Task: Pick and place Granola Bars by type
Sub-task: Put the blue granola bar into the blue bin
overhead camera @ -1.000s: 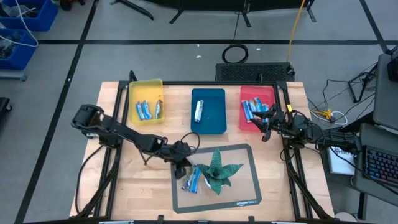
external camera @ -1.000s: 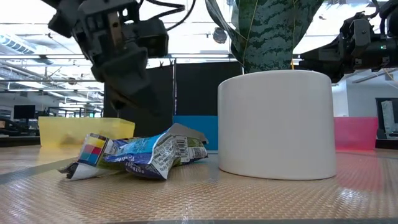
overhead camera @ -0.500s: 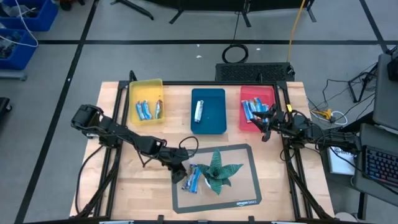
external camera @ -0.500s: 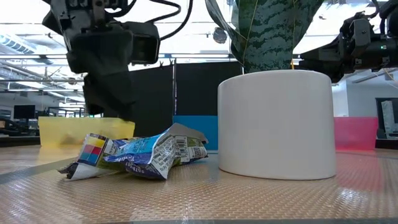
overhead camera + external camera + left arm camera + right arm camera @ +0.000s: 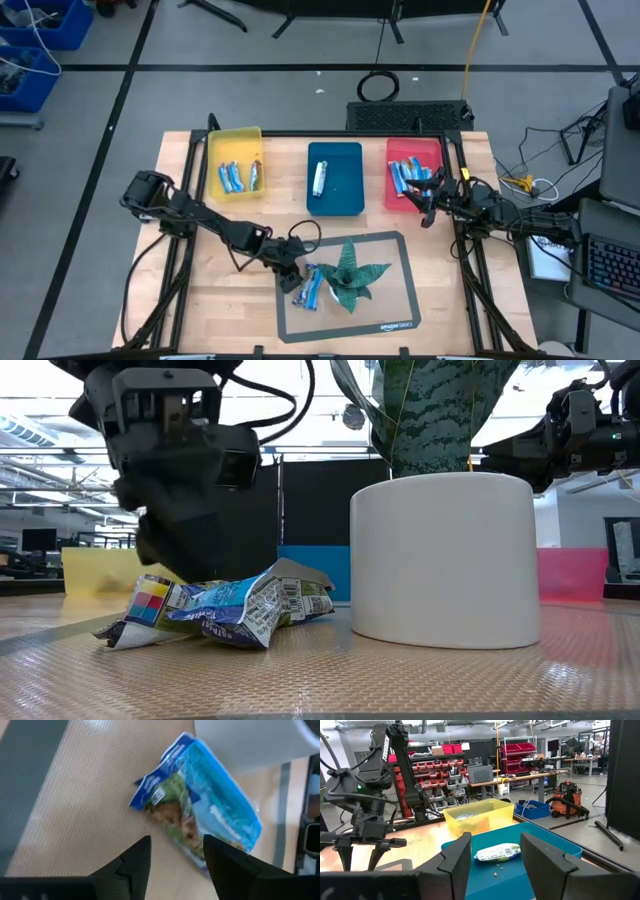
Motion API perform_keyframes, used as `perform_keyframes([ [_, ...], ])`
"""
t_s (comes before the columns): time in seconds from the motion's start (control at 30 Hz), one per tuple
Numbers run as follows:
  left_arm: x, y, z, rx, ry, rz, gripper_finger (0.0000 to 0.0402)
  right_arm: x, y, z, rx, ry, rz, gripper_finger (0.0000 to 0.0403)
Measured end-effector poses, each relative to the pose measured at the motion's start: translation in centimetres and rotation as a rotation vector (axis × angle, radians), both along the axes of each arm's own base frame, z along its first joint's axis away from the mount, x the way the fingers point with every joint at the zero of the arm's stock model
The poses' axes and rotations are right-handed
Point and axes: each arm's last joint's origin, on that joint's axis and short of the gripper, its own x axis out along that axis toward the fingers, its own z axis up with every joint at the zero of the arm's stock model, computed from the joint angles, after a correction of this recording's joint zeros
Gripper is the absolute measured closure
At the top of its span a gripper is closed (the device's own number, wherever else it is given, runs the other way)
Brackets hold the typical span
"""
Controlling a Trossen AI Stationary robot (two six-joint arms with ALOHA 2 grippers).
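Note:
A small heap of blue-wrapped Granola Bars (image 5: 310, 288) lies on the clear mat (image 5: 390, 318), next to a potted plant (image 5: 352, 270). My left gripper (image 5: 287, 268) hangs open just above the heap's left end. In its wrist view the fingers (image 5: 135, 862) stand on either side of a blue bar (image 5: 200, 815), clear of it. The low view shows the crumpled wrappers (image 5: 225, 610) flat on the mat under that gripper (image 5: 175, 550). My right gripper (image 5: 425, 197) waits open over the red tray's near edge (image 5: 413, 205).
Three trays stand along the far side: yellow (image 5: 222, 150) with several bars, blue (image 5: 345, 190) with one bar (image 5: 497, 852), red with several blue bars (image 5: 405, 177). The white plant pot (image 5: 445, 560) stands close to the right of the heap.
My left gripper has opened and come down toward the heap of bars, shifting a little toward the table's near edge. The bars have stayed where they were.

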Motion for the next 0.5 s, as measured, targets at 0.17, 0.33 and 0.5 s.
perform_keyframes([
  [0.17, 0.3, 0.0, -0.1, -0.001, -0.022, -0.007, 0.0235, 0.0, 0.0, 0.0, 0.0, 0.0, 0.0, 0.0243],
  [0.33, 0.8, -0.2, -1.2, -0.019, -0.02, -0.02, 0.0246, 0.0, 0.0, 0.0, 0.0, 0.0, 0.0, 0.0243],
  [0.5, 1.6, -0.5, -2.6, -0.077, -0.042, -0.059, 0.0249, 0.0, 0.0, 0.0, 0.0, 0.0, 0.0, 0.0243],
])
